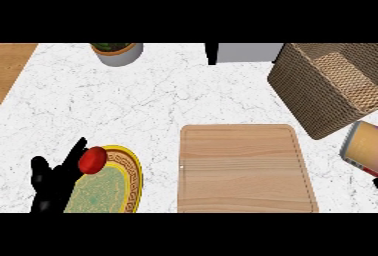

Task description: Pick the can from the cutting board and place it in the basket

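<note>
Marble counter [162, 95] spreads widest, with bare room at its middle. Next in size, the wicker basket [325, 87] sits far right, its mouth tilted; the wooden cutting board [247, 167] lies near centre, nothing on it. Left of it a yellow plate [111, 187] carries a red tomato [92, 160]. The can [363, 147] is off the board, lifted at the right edge just near of the basket. The right hand is barely visible there, so I cannot tell its grasp. The left hand [52, 182] rests released, fingers up, beside the plate. Carry the can up over the near rim before lowering it in.
</note>
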